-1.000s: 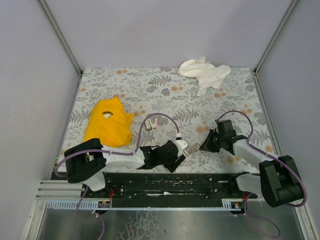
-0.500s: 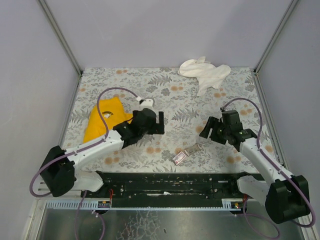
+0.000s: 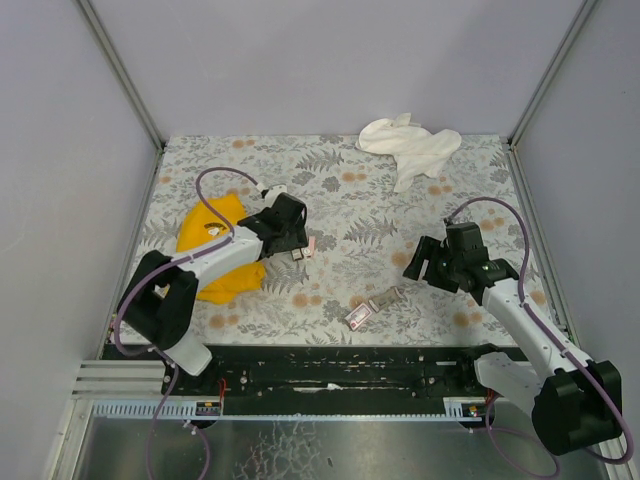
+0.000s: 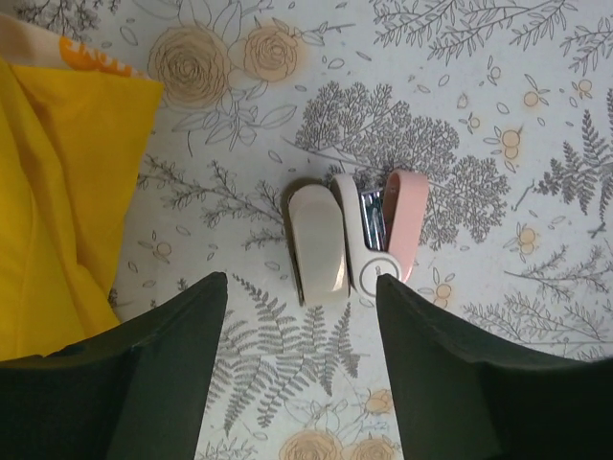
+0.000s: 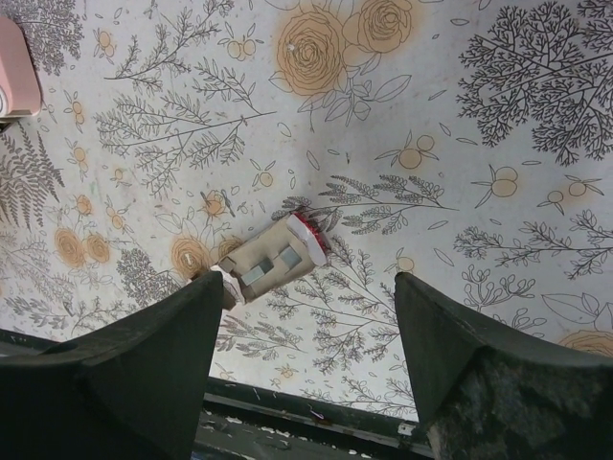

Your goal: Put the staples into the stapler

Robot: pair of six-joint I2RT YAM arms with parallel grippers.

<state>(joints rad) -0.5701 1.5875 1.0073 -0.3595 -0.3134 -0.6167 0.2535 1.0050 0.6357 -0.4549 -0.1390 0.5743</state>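
At your far left the yellow cloth [image 3: 215, 250] lies crumpled on the flowered table [image 3: 340, 195], with the left arm reaching across it. Your left gripper [image 4: 299, 287] hovers above the table with its fingers spread and nothing between them. Just beyond the fingertips, in that wrist's view, lies the stapler [image 4: 383, 230], swung open so the silvery channel shows between its pink top and pale base. A pale beige block [image 4: 316, 240] lies alongside it, touching. Toward the middle, close to the near edge and well apart from the stapler, the staples [image 5: 278, 257] sit in their small cardboard box and tray, flat on the table. You cannot tell how many strips are inside. Your right gripper [image 5: 305, 286] hangs just right of them, jaws wide, holding nothing. A white cloth [image 3: 410, 148] lies at the far right corner.
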